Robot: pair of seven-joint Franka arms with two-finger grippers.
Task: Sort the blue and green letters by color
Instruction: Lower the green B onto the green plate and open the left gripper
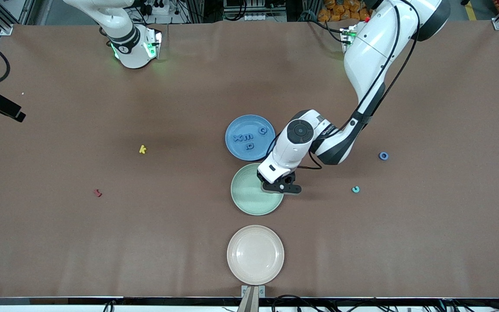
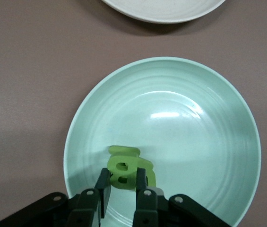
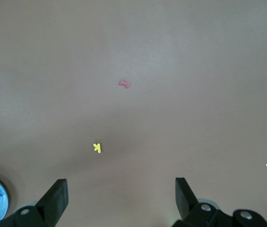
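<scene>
**Green letter held over the green plate, ready to drop**

I have the left gripper pinched narrow on a green letter, and I keep it low over the green plate, just inside the rim on the side toward the left arm's end of the table. That placement makes sense to me: green goes with green, and a release from here should land the piece inside the dish rather than on the cloth. I cannot tell which letter it is from the wrist view.

The blue plate, touching or nearly touching the green one on the side farther from the front camera, already carries several blue letters, so that colour's pile is well under way. A blue ring-shaped letter and a teal one lie loose on the tabletop toward the left arm's end. The cream plate sits by the table edge nearest the front camera, holding nothing I can see. The yellow k and the small red letter stay out toward the right arm's end; I judge they are not mine to sort.

The left arm reaches in from its base, elbow bent, wrist angled down over the plate. The right gripper waits, fingers wide, holding nothing.
</scene>
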